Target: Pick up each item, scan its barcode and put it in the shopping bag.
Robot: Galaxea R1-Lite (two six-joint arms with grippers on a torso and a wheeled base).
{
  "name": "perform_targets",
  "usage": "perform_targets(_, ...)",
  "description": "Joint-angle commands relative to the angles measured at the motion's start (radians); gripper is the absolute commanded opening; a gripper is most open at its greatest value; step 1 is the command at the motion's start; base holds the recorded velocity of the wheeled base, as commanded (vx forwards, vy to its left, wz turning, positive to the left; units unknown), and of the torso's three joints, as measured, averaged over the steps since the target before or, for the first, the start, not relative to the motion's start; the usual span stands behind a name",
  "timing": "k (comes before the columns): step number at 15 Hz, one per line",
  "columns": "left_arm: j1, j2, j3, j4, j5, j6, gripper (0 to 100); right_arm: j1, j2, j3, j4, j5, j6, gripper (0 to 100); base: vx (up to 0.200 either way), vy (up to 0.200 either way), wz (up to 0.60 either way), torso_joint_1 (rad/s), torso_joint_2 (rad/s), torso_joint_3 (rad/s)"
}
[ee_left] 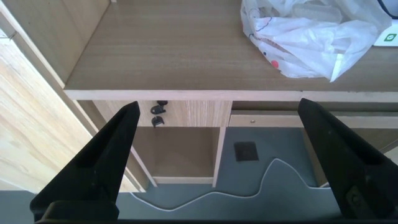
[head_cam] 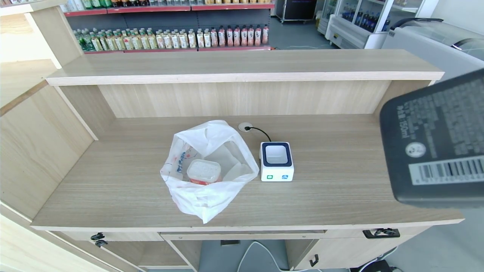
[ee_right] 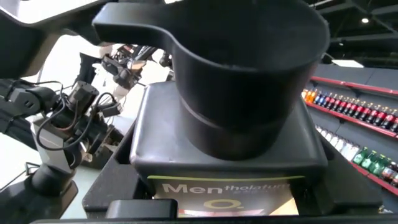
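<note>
Black bottle (head_cam: 435, 124), white barcode label (head_cam: 448, 170), round black cap (ee_right: 242, 81)

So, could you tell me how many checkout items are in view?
2: a tub in the bag; a bottle held aloft at right. Folds may hide more.

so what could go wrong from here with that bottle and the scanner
1. The dark bottle is held high, well off to the right of the scanner, and its barcode faces the head camera rather than the scanner window. The scan may miss unless the bottle is turned.
2. The shopping bag is slumped, with a tub already inside. The bottle could snag the limp rim or land on the tub.
</note>
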Motion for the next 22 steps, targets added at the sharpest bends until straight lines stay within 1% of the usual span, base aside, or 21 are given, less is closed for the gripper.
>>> perform_targets(1, 0.001, 0.000, 0.000, 0.000, 0.000, -0.001, 100, -0.009, -0.082, 0.051, 0.003, -0.006, -0.025, 0, 0.000, 0.000, 0.00, 0.000, 0.00, 0.000)
perform_targets(3, 0.001, 0.000, 0.000, 0.000, 0.000, 0.001, 100, -0.011, -0.083, 0.078, 0.003, -0.023, -0.047, 0, 0.000, 0.000, 0.00, 0.000, 0.00, 0.000)
perform_targets(4, 0.001, 0.000, 0.000, 0.000, -0.002, -0.001, 100, -0.011, -0.077, 0.095, 0.006, -0.024, -0.079, 0, 0.000, 0.000, 0.00, 0.000, 0.00, 0.000)
perform_targets(8, 0.001, 0.000, 0.000, 0.000, 0.000, 0.001, 100, -0.011, -0.025, 0.094, 0.006, -0.030, -0.160, 0, 0.000, 0.000, 0.00, 0.000, 0.00, 0.000)
perform_targets(18, 0.001, 0.000, 0.000, 0.000, 0.000, 0.001, 100, -0.009, -0.022, 0.088, 0.009, -0.032, -0.165, 0, 0.000, 0.000, 0.00, 0.000, 0.00, 0.000)
perform_targets(22, 0.001, 0.000, 0.000, 0.000, 0.000, -0.001, 100, -0.008, -0.060, 0.089, 0.008, -0.032, -0.166, 0, 0.000, 0.000, 0.00, 0.000, 0.00, 0.000)
